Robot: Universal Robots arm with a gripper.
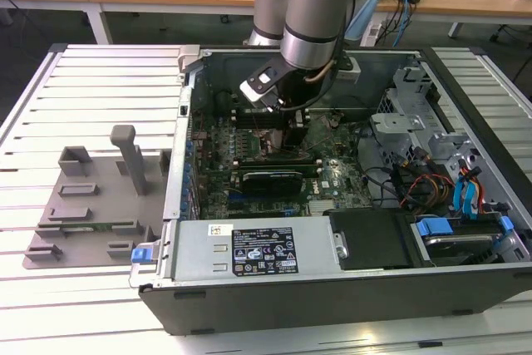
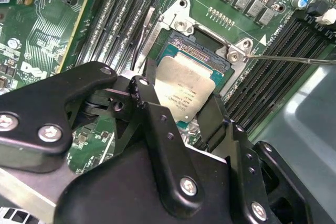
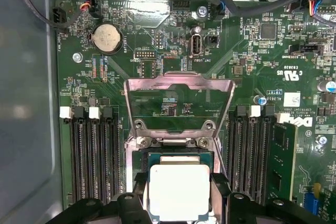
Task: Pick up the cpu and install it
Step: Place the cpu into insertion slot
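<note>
One end effector [image 2: 177, 103] grasping one cpu [image 3: 179, 192] by two opposite edges, chip at the one open socket [image 2: 202, 38], inside one computer case [image 1: 332, 288], one grey fixture [image 1: 83, 205] at the exterior view's left

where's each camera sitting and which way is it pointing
Exterior view: off the arm, looking down into the open computer case; the arm reaches in.
First wrist view: on the wrist, facing the motherboard and open socket frame; the gripper is shut on the cpu.
Second wrist view: on the wrist, slanting past the gripper's black body at the cpu.
Both wrist views share the gripper, cpu and socket frame.
</note>
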